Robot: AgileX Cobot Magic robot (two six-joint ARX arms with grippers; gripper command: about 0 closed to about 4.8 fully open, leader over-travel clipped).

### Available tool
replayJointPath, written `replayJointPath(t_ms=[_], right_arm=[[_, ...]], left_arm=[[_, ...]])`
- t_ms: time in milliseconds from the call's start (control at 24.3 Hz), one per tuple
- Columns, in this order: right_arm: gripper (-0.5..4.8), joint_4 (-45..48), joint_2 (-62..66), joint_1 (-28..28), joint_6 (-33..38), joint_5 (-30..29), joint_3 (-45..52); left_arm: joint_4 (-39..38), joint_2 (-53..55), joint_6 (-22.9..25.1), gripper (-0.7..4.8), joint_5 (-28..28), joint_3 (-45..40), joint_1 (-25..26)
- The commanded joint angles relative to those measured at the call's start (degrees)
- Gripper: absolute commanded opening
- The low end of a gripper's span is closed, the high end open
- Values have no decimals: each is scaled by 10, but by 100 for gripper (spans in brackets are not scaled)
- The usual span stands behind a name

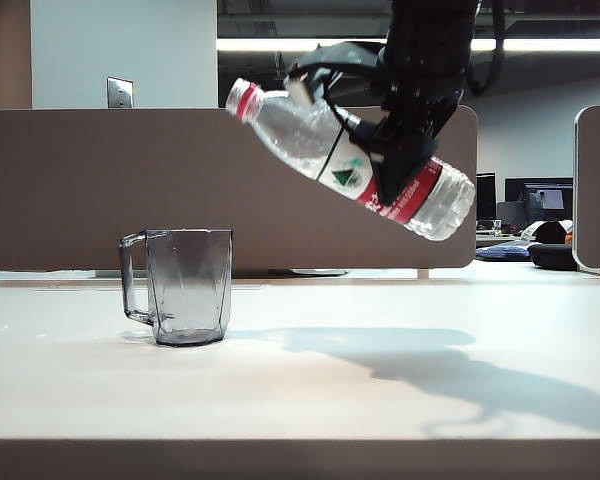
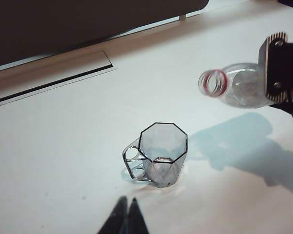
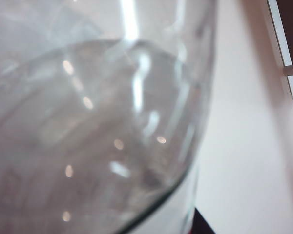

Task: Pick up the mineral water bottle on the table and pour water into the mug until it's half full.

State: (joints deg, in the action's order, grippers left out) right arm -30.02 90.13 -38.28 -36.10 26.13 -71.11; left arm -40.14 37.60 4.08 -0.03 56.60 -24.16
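- Office partitions and a ceiling light strip are seen behind the off-white table, on which the mug stands upright with its handle turned away from the bottle.
- High above the table, the mineral water bottle is clasped around its labelled middle by the right gripper.
- Its long axis is tilted, the open red-ringed mouth being the higher end and pointing toward the mug's side.
- That mouth is well apart from the mug rim, off to one side, so a sideways carry over the mug is judged necessary before pouring.
- Water is seen inside the bottle.
- Near the mug, the left gripper is held high with its fingertips pressed together, grasping nothing.
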Motion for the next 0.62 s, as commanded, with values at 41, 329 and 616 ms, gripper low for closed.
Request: replayJointPath(t_ms=[41, 329, 616], right_arm=[[278, 22, 8, -3, -17, 31, -7], [278, 38, 22, -9, -45, 66, -7], [278, 63, 34, -30, -86, 88, -13]], left_arm=[[-4, -8, 0, -5, 3, 4, -1], [-14, -25, 0, -5, 2, 4, -5], [-15, -27, 0, -5, 6, 5, -9]])
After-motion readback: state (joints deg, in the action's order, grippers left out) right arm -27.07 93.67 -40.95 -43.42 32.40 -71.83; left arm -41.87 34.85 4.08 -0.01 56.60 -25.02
